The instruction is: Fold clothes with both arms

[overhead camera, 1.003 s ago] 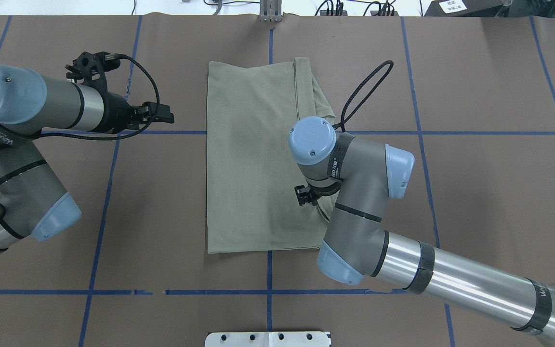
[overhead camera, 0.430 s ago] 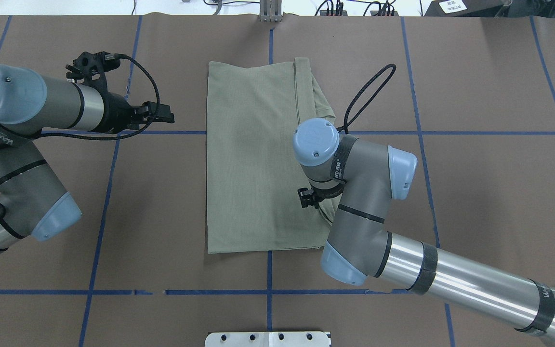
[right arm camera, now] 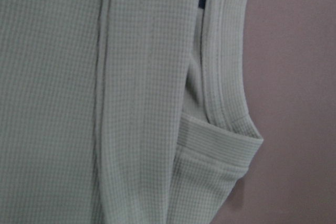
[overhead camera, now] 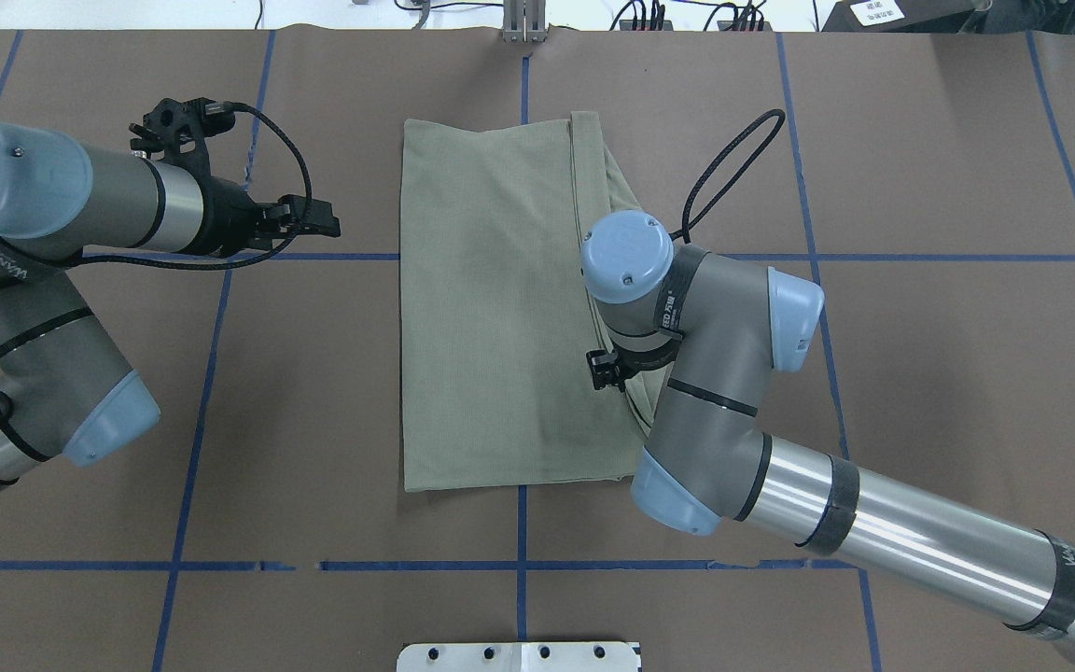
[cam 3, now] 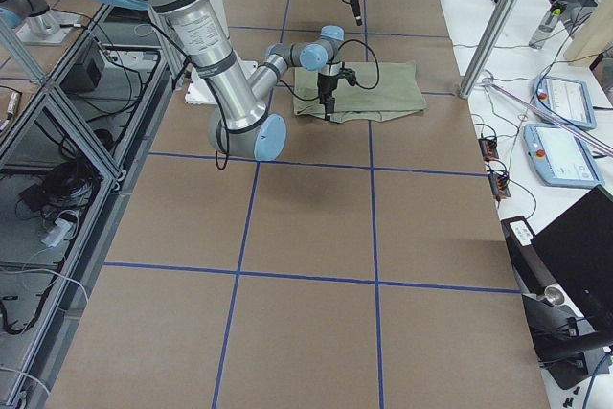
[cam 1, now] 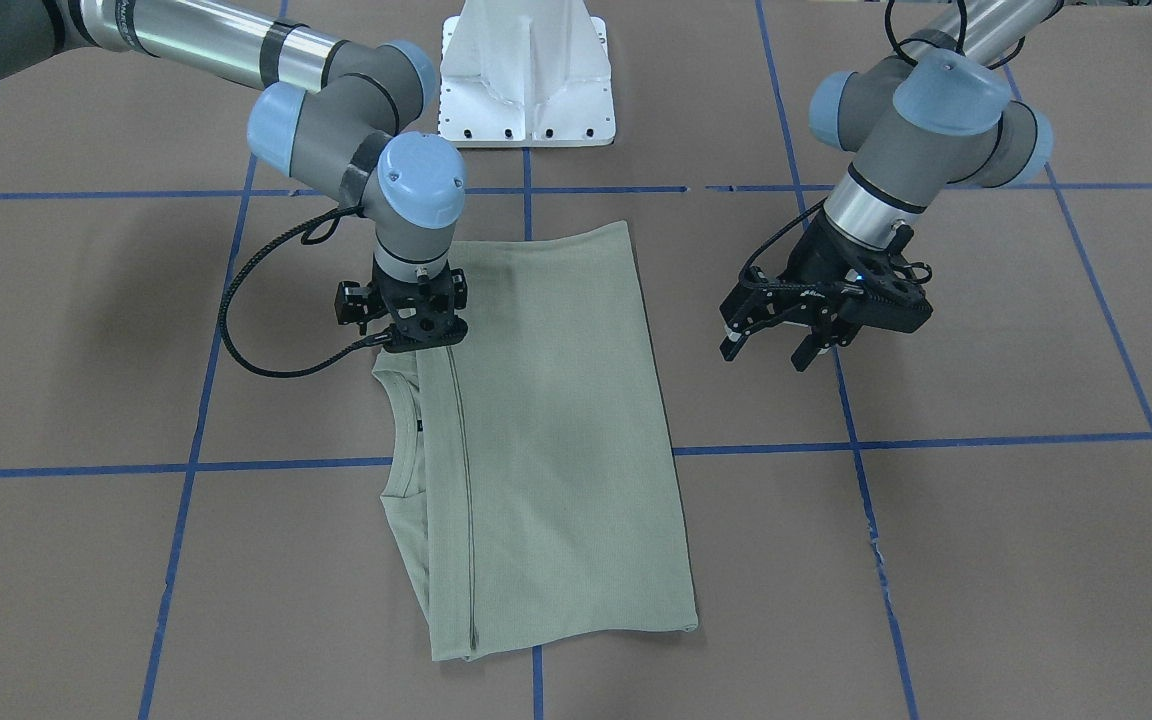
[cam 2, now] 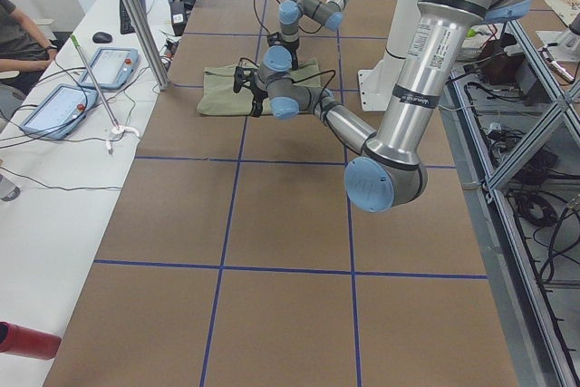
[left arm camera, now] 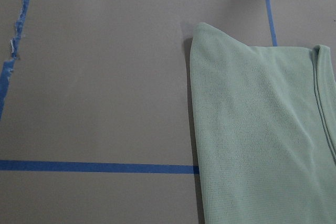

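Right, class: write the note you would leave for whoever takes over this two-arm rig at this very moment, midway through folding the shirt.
Sage-green shirt: flat at the centre of the table, folded lengthwise into a long rectangle, ribbed collar peeking out on the robot's right.
Left gripper: jaws open, empty, hovering over bare table beside the shirt.
Right gripper: pointing down at the collar-side edge; it is open.
Done: lengthwise fold.
Left: probably tidy the collar side, then fold crosswise.

Even overhead light, soft shadows
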